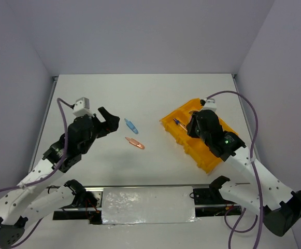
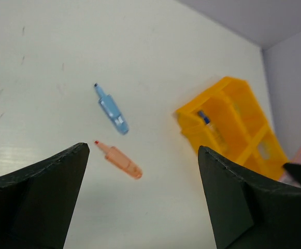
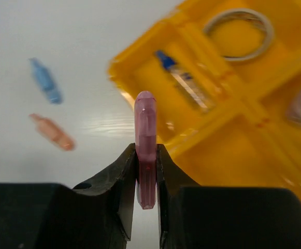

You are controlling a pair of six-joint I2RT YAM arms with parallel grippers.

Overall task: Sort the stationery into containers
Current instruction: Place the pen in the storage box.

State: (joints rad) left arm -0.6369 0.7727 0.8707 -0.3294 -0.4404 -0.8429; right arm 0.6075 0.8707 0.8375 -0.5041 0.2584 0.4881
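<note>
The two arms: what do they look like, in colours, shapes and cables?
The left arm and the right arm have white links and black joints. A purple cable loops beside each. The left gripper and the right gripper are black, with blunt wedge-shaped fingers. A small white box sits on the left wrist; a green light glows on the right arm.

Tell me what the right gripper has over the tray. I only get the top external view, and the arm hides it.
Observer: The right gripper is shut on a pink pen-like piece, which stands upright between the jaws.
Operator: Is anything in the tray yet?
Observer: A tape ring lies in one compartment.
Operator: And the salmon piece on the table?
Observer: The left wrist view shows a red tip at its end.
</note>
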